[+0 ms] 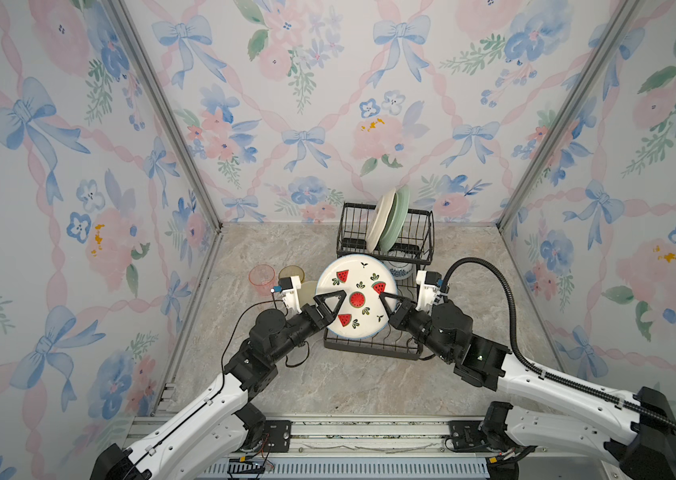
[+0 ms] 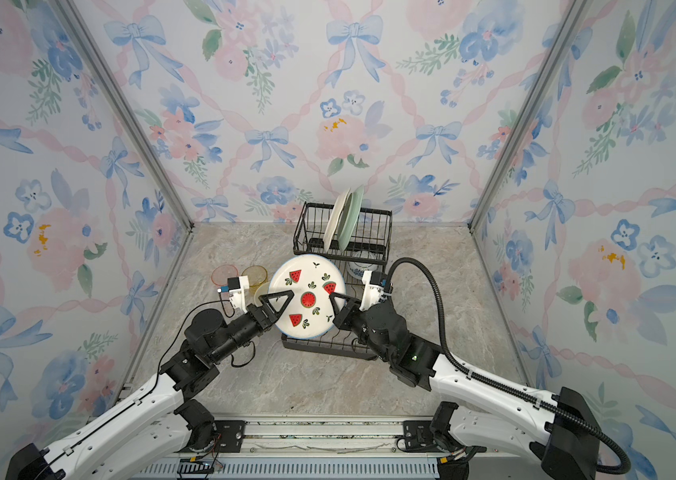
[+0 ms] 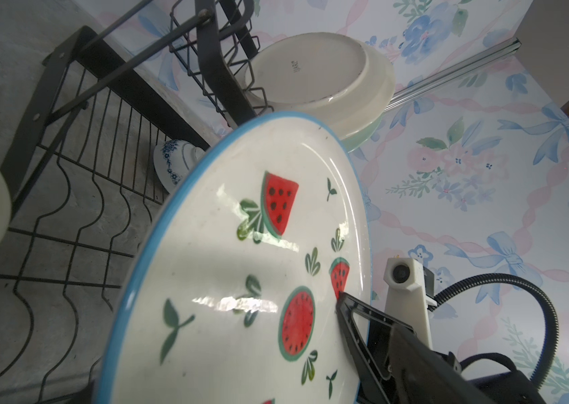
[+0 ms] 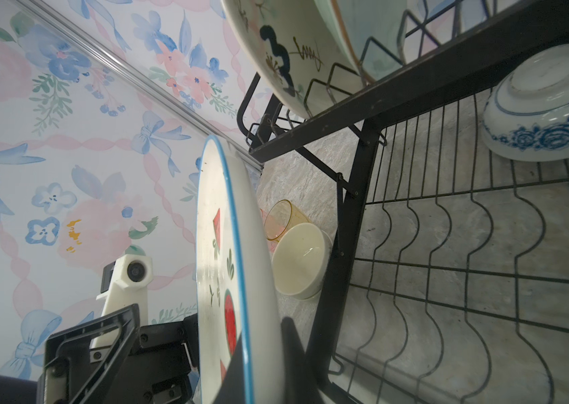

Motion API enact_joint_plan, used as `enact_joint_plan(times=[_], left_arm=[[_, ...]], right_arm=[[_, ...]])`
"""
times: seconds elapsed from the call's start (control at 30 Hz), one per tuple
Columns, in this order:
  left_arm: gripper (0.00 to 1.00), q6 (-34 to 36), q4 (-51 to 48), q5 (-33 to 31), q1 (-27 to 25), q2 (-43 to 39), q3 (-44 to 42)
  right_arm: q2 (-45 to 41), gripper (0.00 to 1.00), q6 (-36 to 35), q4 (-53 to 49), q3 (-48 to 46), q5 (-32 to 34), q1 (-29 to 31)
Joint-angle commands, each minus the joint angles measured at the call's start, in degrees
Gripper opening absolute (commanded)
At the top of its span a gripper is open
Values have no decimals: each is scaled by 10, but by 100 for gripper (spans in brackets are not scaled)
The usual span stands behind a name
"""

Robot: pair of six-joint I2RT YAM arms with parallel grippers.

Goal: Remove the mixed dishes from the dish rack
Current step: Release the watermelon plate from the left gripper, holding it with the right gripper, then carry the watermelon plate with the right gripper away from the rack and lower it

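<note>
Evidently stiff, glazed, slick and breakable, the watermelon-print plate (image 1: 359,276) hangs tilted over the dish rack (image 1: 373,352). The right gripper (image 1: 382,296) pinches its rim at three o'clock, probably the soundest hold. The left gripper (image 1: 338,297) stands spread at nine.

Large plate (image 1: 356,297) above the rack (image 1: 373,353); tumblers (image 1: 262,278) left of it (two plates (image 1: 382,220) behind).

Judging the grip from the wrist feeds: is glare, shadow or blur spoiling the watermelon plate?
Left wrist view: glare streaks and a shadow band on the watermelon-print plate; right wrist view: plate edge-on, its nearest rim blurred; both top views: evenly lit, sharp.
</note>
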Motion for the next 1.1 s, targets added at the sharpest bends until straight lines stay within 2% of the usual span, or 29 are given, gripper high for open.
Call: enact_joint_plan(times=[0.0, 0.2, 0.5, 0.63, 0.83, 1.07], left_arm=[[98, 18, 20, 7, 3, 8, -1], [98, 32, 17, 8, 4, 32, -1], [98, 48, 16, -15, 3, 24, -4], [98, 59, 8, -32, 4, 10, -3], [98, 76, -3, -50, 4, 5, 3], [98, 83, -9, -56, 3, 16, 11]], right_arm=[[-36, 0, 24, 44, 1, 11, -18], [-86, 0, 30, -10, -3, 25, -31], [-207, 0, 25, -144, -13, 91, -33], [-271, 0, 27, -264, 0, 137, -33], [-383, 0, 57, -368, -21, 193, -33], [-468, 0, 92, -511, -15, 275, -34]])
